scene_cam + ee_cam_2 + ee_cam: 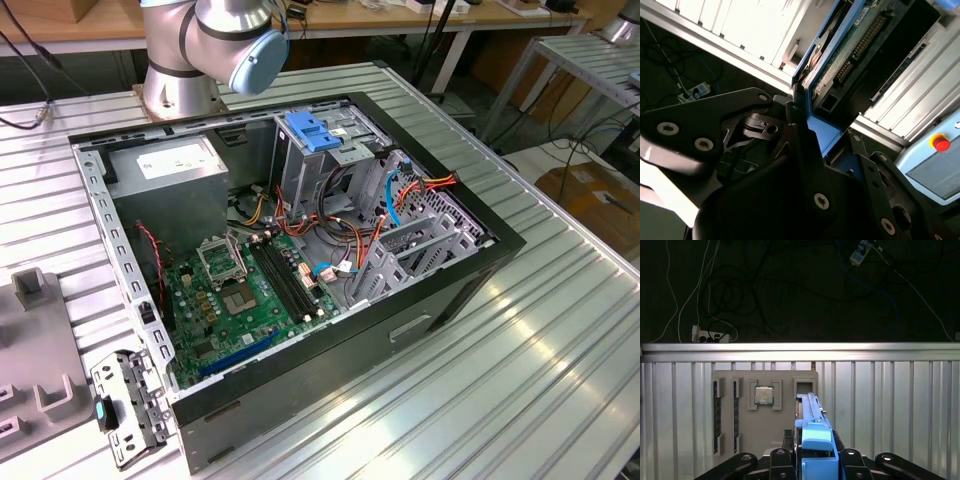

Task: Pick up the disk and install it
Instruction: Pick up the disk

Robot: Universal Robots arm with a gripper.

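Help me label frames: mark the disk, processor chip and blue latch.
disk (847,42), second wrist view, green circuit-board side.
processor chip (764,395), first wrist view, centre of its lid.
blue latch (315,132), exterior view, its top face.

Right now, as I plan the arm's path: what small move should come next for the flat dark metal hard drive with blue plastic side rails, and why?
Probably a short lift. The black gripper looks shut on the disk, held on edge over the grey holder tray, so clearing that tray first seems safer before swinging toward the open black computer case.
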